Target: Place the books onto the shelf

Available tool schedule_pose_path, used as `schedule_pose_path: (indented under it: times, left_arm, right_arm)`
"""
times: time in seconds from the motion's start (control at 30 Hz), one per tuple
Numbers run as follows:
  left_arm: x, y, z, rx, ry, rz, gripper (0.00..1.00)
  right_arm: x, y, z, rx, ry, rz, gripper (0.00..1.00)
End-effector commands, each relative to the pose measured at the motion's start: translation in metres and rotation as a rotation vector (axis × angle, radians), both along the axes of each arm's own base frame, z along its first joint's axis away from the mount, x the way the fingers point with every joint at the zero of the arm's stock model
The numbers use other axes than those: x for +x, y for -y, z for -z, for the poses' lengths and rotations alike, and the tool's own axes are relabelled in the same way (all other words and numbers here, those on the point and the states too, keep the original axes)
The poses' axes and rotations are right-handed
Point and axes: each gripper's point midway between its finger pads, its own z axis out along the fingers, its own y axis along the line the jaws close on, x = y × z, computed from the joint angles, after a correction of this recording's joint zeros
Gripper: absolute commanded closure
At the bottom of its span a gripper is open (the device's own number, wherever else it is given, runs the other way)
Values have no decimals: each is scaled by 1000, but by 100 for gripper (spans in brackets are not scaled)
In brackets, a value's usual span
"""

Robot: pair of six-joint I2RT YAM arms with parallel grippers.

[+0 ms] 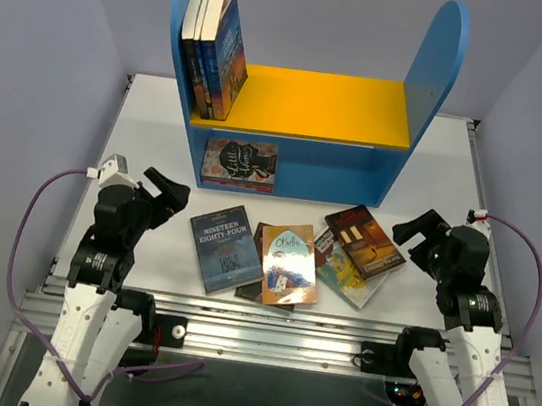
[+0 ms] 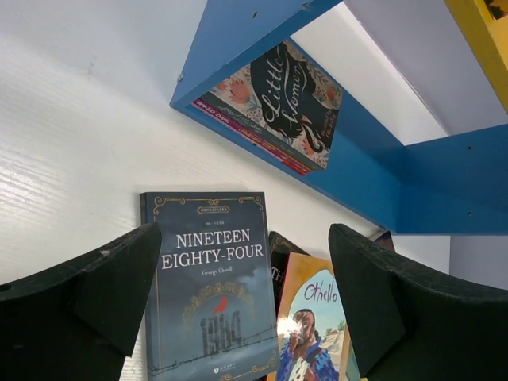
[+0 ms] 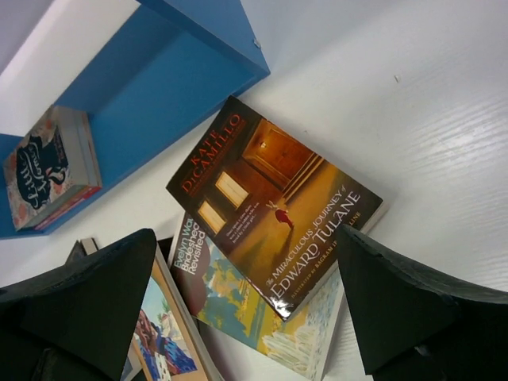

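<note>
Several books lie on the white table in front of the shelf [image 1: 315, 103]: blue "Nineteen Eighty-Four" [image 1: 225, 247], orange "Othello" [image 1: 289, 264] on top of a dark book [image 1: 257, 287], and a red-brown book [image 1: 364, 240] overlapping a yellow-teal one [image 1: 347, 274]. My left gripper [image 1: 172, 204] hangs open just left of the blue book [image 2: 210, 270]; nothing sits between its fingers. My right gripper [image 1: 413, 233] is open too, just right of the red-brown book [image 3: 270, 198], which lies over the yellow-teal one [image 3: 238, 309]. Both grippers [image 2: 246, 270] [image 3: 244, 270] are above the table.
Three books [image 1: 211, 53] stand upright at the left end of the yellow upper board. "Little Women" [image 1: 240, 163] lies flat at the left of the blue lower compartment. The shelf's tall blue side panels [image 1: 432, 74] rise at both ends. Purple cables loop beside each arm.
</note>
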Motion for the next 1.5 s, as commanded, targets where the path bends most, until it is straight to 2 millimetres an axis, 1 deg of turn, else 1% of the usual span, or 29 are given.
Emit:
schedule_pose_path:
  times: [0.0,0.07,0.1,0.13,0.17,0.2,0.23,0.3,0.37,0.43,0.47,0.5,0.6,0.63,0.7,0.73,0.77,0.83,0.9,0.97,1.03,1.07,1.17,1.2,1.3,1.33,1.47]
  left_arm:
    - [7,11,2,-21,17,58,1]
    - [8,19,6,-41,15,98,1]
    - [9,23,15,-63,-3,111,1]
    - [12,28,19,-77,-11,135,1]
    - [13,30,26,-80,-29,143,1]
    - [12,32,34,-76,-52,151,1]
    - [13,35,41,-72,-72,164,1]
    - [12,39,48,-73,-84,178,1]
    - [13,44,48,-80,-67,196,1]
    - [14,48,52,-90,-67,205,1]
    - [13,53,54,-95,-72,220,1]
    - [13,56,55,-97,-71,230,1]
    - [12,67,58,-103,-77,256,1]
    - [13,69,58,-99,-75,257,1]
    - [10,77,59,-100,-79,276,1]
    - [10,77,62,-96,-87,272,1]
    - [9,80,64,-100,-92,277,1]
    - [7,87,68,-104,-102,297,1]
    - [4,90,73,-114,-113,304,1]
    - [3,95,74,-128,-104,320,1]
    - [1,97,76,-134,-105,328,1]
    - [0,98,79,-136,-110,330,1]
    - [-2,100,80,-143,-107,340,1]
    - [-3,101,82,-146,-114,342,1]
    - [-5,102,83,-150,-113,348,1]
    - [-6,103,83,-153,-114,349,1]
    - [-8,103,86,-159,-116,349,1]
  right_arm:
    - [3,-16,-2,-1,31,-122,0]
    - [4,-33,-4,35,57,-215,0]
    - [5,-44,-3,65,72,-274,0]
    - [-3,-67,13,159,30,-383,0]
    - [1,-80,9,194,72,-459,0]
    - [-3,-92,14,245,57,-523,0]
    - [-10,-106,25,303,20,-611,0]
    - [-15,-112,31,319,0,-658,0]
    - [-18,-118,36,312,2,-691,0]
    - [-26,-134,39,323,-19,-737,0]
    - [-34,-148,45,321,-35,-785,0]
    - [-32,-150,51,301,-44,-769,0]
    - [-33,-164,61,290,-67,-785,0]
    - [-37,-169,70,297,-101,-790,0]
    - [-37,-176,74,303,-97,-803,0]
    - [-36,-178,81,298,-114,-801,0]
    - [-39,-183,83,296,-120,-816,0]
    - [-40,-186,89,285,-133,-810,0]
    - [-45,-193,95,290,-147,-828,0]
    - [-49,-199,101,300,-168,-826,0]
    - [-51,-203,104,304,-169,-833,0]
    - [-56,-205,112,301,-193,-842,0]
    - [-57,-208,117,303,-199,-833,0]
    - [-61,-212,121,297,-215,-848,0]
    - [-65,-220,122,304,-215,-863,0]
    - [-68,-224,126,297,-228,-869,0]
    - [-63,-228,131,288,-235,-841,0]
